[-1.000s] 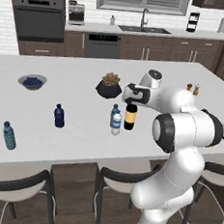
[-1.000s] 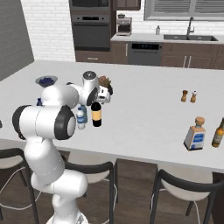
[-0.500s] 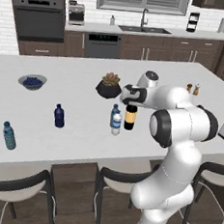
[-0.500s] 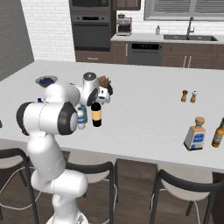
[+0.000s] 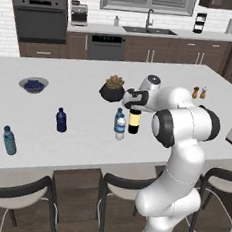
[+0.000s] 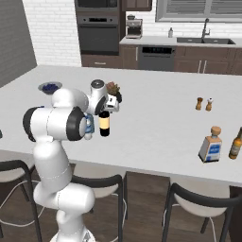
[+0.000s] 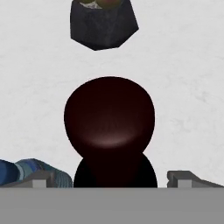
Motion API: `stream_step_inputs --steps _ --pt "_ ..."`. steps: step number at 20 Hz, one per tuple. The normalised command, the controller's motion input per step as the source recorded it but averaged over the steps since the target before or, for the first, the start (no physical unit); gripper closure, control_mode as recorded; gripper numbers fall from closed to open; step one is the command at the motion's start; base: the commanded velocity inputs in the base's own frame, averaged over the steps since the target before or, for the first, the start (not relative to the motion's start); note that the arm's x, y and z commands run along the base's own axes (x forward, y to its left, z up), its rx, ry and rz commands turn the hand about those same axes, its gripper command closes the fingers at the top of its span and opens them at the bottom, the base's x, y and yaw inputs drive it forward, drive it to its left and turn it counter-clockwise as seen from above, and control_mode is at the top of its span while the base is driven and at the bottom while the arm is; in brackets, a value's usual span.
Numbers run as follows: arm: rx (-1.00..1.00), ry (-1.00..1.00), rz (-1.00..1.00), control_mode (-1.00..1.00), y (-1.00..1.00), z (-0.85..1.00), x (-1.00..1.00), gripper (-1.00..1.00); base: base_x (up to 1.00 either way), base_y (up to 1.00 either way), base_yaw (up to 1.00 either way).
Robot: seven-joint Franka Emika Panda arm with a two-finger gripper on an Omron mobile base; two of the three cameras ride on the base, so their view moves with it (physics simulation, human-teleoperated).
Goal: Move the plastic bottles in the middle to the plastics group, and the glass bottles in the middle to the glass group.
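Even, bright, diffuse rendered light with no visible source; the white counter [image 5: 86, 135] shows only faint soft shadows under objects. A dull highlight sits on the wine bottle [image 7: 109, 118] top. Textures look coarse and slightly soft; edges undistorted

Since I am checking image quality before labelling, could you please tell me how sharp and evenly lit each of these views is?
Left base view: soft, even light, faint shadows under the wine bottle on the white counter, no glare. Right base view: the same flat lighting, small things like the shakers slightly soft. Hand view: the wine bottle's dark top looms large and blurry, with one dull highlight; the plant pot looks coarse.
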Motion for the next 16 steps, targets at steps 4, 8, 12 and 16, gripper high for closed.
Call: stream_step_inputs --steps 4,8,12,16 --pt "0.00 -0.01 0.00 -1.00 0.00 0.00 0.01 -1.00 0.00 0.00 0.00" --pt "0.00 -0.02 -0.01 -1.00 0.00 0.00 0.00 -1.00 0.00 0.00 0.00" --pt "0.00 0.00 0.00 -1.00 0.00 0.00 0.00 -1.00 0.00 0.00 0.00" --pt "0.00 0.00 0.00 -1.00 0.00 0.00 0.00 -1.00 0.00 0.00 0.00"
